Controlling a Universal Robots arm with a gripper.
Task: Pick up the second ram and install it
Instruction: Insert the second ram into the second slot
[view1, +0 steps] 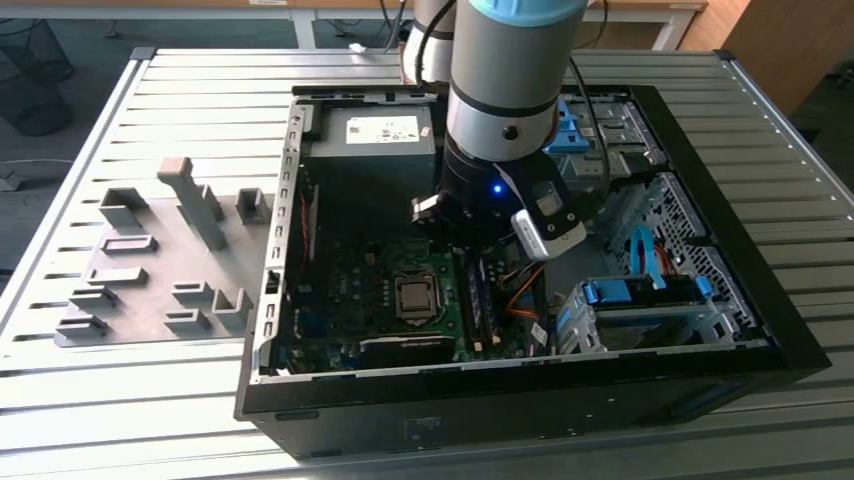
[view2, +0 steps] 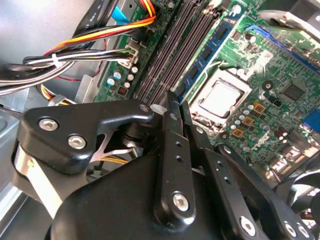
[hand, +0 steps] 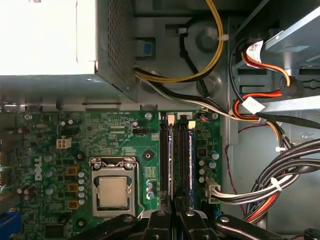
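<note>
The gripper (view2: 172, 100) hangs inside the computer case (view1: 747, 330), its fingers closed on the memory stick, tips just above the memory slots (hand: 176, 160). The second ram (view2: 207, 55) stands at its slot between the fingertips, not yet pressed home, so installation is not yet finished.

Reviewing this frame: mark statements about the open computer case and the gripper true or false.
1. The black open computer case lies on a slatted metal table. True.
2. The square silver processor chip is missing from its socket. False: it sits in the socket on the green motherboard.
3. The gripper hangs over the grey fixture tray. False: it is inside the case, by the long black memory slots.
4. A bluish-green memory stick stands in a slot between the processor chip and the other slots. True.
</note>
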